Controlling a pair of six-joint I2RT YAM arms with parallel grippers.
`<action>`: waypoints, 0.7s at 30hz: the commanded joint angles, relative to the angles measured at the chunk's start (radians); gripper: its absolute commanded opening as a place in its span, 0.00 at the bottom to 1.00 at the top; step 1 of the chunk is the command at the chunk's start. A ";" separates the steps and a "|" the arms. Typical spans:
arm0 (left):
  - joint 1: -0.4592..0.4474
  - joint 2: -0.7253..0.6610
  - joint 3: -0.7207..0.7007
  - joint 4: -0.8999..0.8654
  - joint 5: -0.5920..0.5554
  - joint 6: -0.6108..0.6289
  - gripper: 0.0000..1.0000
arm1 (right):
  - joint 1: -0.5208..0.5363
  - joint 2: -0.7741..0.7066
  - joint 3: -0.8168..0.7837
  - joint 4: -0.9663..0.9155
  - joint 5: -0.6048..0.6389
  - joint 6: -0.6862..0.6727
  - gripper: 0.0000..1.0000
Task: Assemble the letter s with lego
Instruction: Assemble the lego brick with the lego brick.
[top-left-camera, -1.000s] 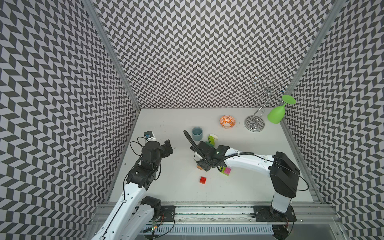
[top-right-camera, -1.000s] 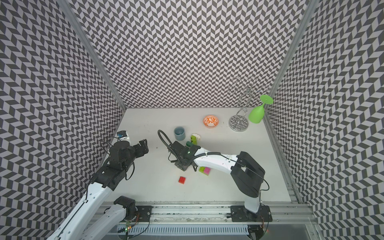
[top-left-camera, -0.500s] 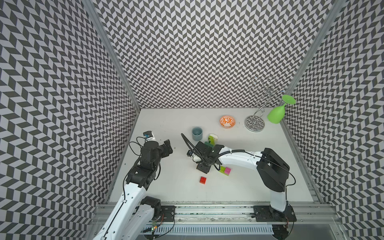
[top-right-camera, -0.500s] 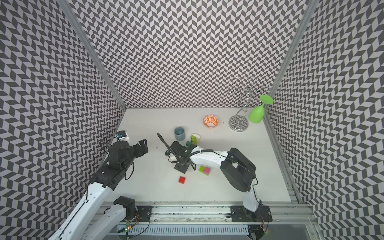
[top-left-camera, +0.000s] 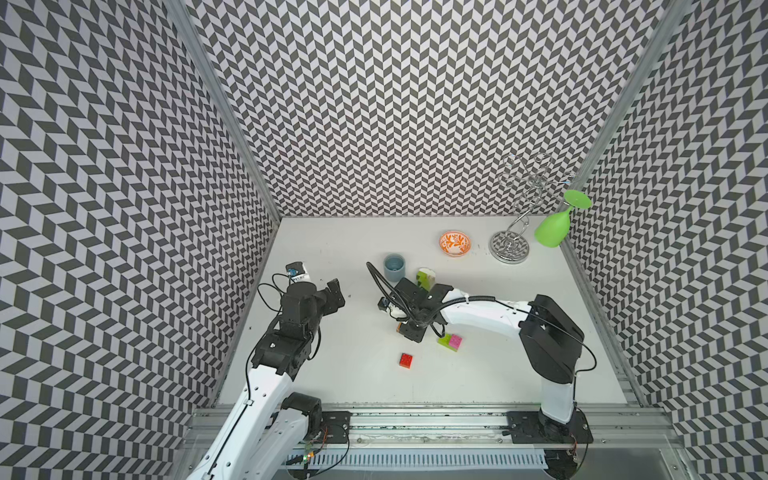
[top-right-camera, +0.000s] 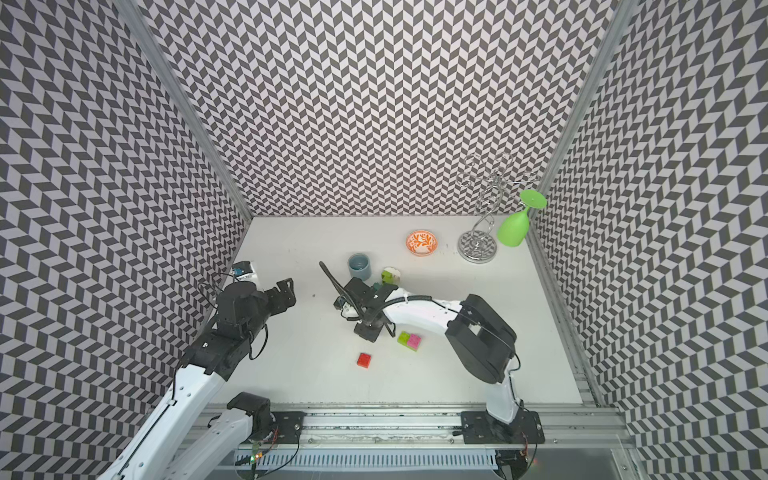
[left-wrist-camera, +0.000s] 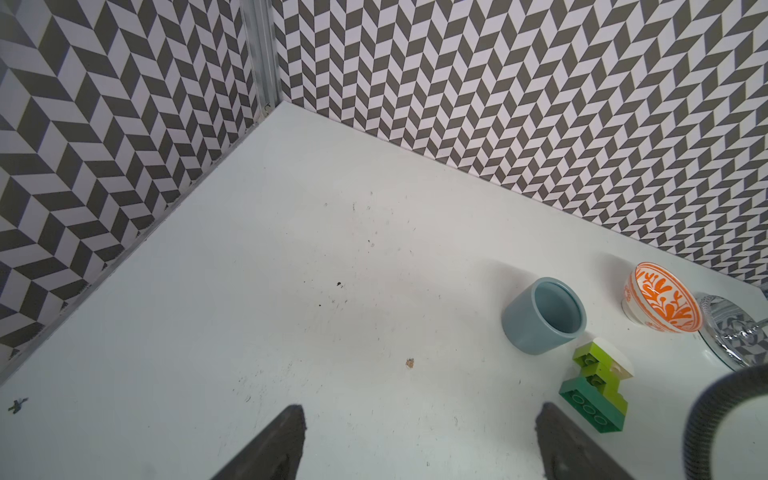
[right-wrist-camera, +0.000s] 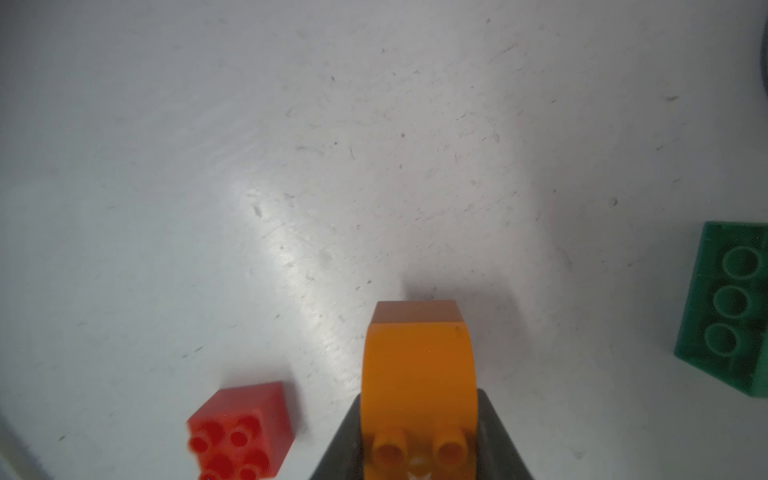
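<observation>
Nearest my end of the bench (top-left-camera: 353, 386), a red brick (top-left-camera: 406, 360) sits alone, studs up. Just beyond it, toward the right arm, lies a lime and pink pair (top-left-camera: 450, 342), touching side by side. Next comes my right gripper (top-left-camera: 410, 331), pointed down and clenched on an orange brick (right-wrist-camera: 419, 374). In the right wrist view the fingers press both its sides, and I cannot tell whether it touches the bench. My left gripper (top-left-camera: 334, 293) hangs released over bare bench, well apart from every brick, with its fingers (left-wrist-camera: 274, 449) spread wide. Farther back stands a stack of lime, dark green and white bricks (top-left-camera: 424, 277), just beside a grey-blue cup (top-left-camera: 394, 267). Farthest are an orange-patterned bowl (top-left-camera: 455, 244) and a wire rack (top-left-camera: 510, 245) carrying a green glass (top-left-camera: 552, 226).
</observation>
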 joint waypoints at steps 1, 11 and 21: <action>0.009 -0.015 -0.006 0.021 0.002 0.016 0.88 | 0.025 -0.128 0.004 -0.061 -0.083 0.000 0.17; 0.017 -0.016 -0.010 0.021 0.010 0.014 0.88 | 0.134 -0.118 -0.085 -0.077 -0.023 0.095 0.11; 0.018 -0.024 -0.013 0.023 0.008 0.015 0.88 | 0.146 -0.079 -0.080 -0.046 -0.024 0.127 0.04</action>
